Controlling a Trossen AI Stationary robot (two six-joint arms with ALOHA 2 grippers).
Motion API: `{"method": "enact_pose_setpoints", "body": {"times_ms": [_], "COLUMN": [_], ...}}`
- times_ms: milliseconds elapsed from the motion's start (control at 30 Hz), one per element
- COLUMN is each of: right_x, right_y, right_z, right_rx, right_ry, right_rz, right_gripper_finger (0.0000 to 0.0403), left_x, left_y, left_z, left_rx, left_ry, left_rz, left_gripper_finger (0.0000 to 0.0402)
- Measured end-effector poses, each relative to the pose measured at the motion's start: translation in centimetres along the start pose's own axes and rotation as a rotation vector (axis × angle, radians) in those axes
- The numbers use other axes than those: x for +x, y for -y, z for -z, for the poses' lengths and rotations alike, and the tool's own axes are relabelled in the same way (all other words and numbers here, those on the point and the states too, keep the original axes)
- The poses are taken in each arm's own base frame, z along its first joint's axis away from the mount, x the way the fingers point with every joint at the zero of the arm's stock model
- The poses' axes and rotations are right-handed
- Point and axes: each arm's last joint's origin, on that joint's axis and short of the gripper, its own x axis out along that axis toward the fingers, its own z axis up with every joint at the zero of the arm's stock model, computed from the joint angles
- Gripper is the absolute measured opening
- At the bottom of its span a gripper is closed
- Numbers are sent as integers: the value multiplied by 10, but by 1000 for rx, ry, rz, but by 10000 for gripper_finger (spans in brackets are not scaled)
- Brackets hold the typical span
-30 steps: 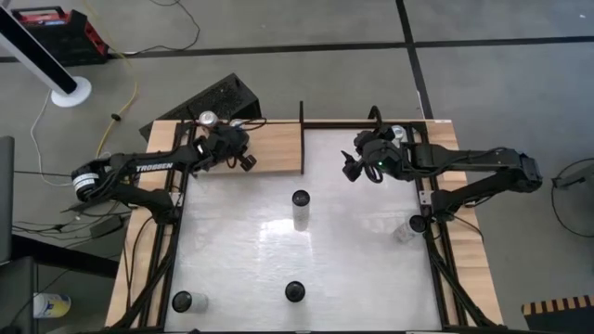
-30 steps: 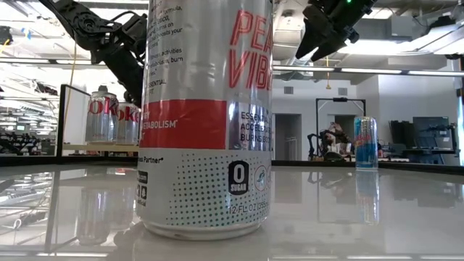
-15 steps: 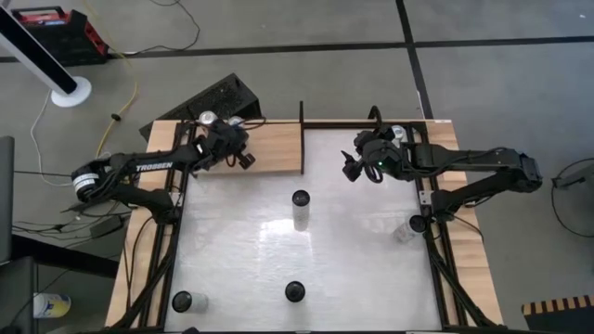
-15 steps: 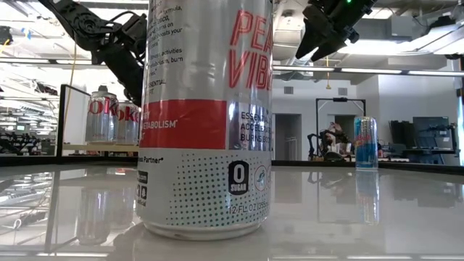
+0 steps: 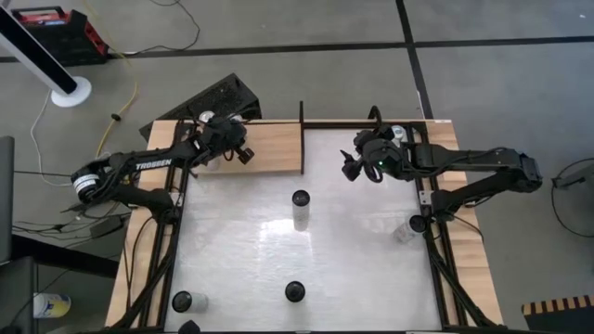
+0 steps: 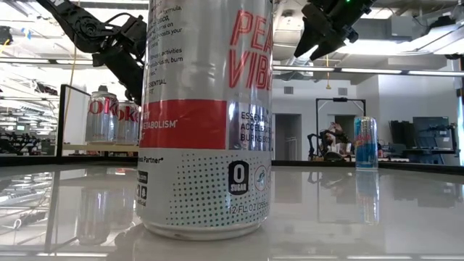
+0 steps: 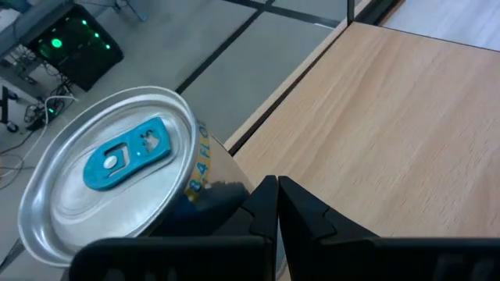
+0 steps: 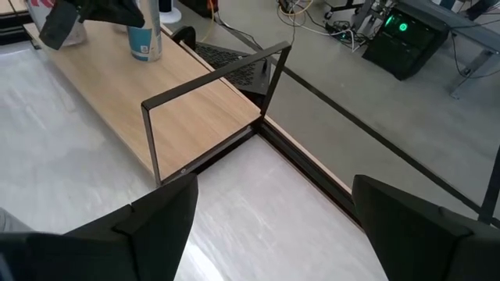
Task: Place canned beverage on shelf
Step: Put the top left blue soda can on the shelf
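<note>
A silver and blue can (image 7: pixel 109 176) with a blue tab stands upright on the light-wood shelf (image 5: pixel 274 148), close to its far edge, and also shows in the right wrist view (image 8: pixel 146 35). My left gripper (image 7: pixel 277 207) is shut, low over the shelf right beside this can (image 5: pixel 243 154). Two more cans (image 6: pixel 109 116) stand on the shelf's left part. My right gripper (image 5: pixel 350 170) hangs open above the table's far right, with nothing between its fingers (image 8: pixel 273 207). My left gripper has its shut fingers (image 7: pixel 262 211) right against the near side of the can's upper wall (image 7: pixel 215 191). I cannot tell whether they touch it. The can stands upright on the shelf.
Several loose cans stand on the white table: one at the middle (image 5: pixel 299 199), one near the front edge (image 5: pixel 294 290), one at the near left (image 5: pixel 183 301), one at the right edge (image 5: pixel 406 225). A black upright frame (image 5: pixel 301 137) closes the shelf's right end.
My left gripper, still shut, has edged a little toward the table's far edge over the shelf, toward the cans there. The right arm has kept still.
</note>
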Motion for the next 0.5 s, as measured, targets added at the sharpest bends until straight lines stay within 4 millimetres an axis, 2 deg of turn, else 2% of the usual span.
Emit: {"method": "enact_pose_setpoints", "body": {"times_ms": [333, 500], "right_x": [0, 0], "right_y": [0, 0], "right_z": [0, 0], "right_rx": [-3, -16], "right_ry": [0, -1], "right_rz": [0, 0], "right_gripper_finger": [363, 363], "left_x": [0, -2], "left_y": [-1, 1], "left_z": [-3, -12], "left_rx": [-2, 28], "left_ry": [25, 22], "left_rz": [7, 53], "left_gripper_finger": [0, 0]}}
